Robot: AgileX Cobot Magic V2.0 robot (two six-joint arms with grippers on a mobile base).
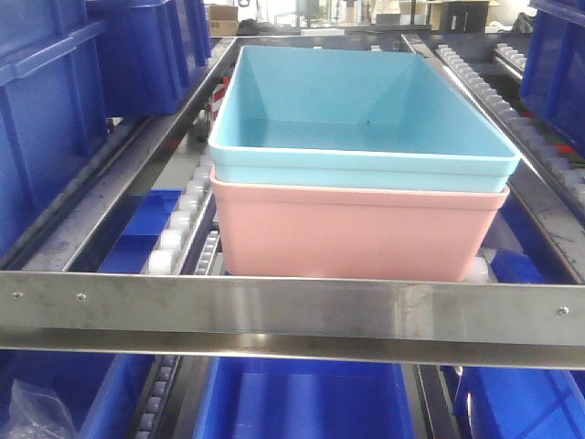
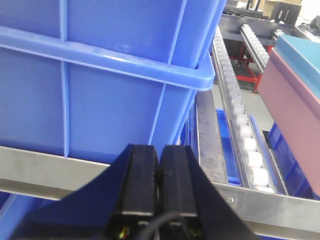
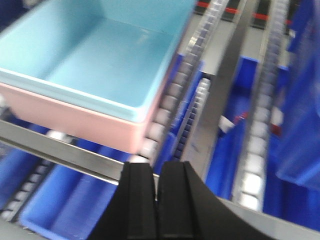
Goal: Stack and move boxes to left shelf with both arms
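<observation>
This looks like a warehouse or factory storage area: a stainless-steel flow rack [image 1: 292, 315] with rows of white rollers [image 2: 247, 135], dark blue plastic bins [image 1: 55, 110] stacked beside and below, and what may be cardboard cartons [image 1: 222, 18] far behind.

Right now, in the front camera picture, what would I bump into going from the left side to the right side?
Dark blue bin → steel rail → white rollers → stacked pink box and light blue box → rollers → another dark blue bin.
</observation>
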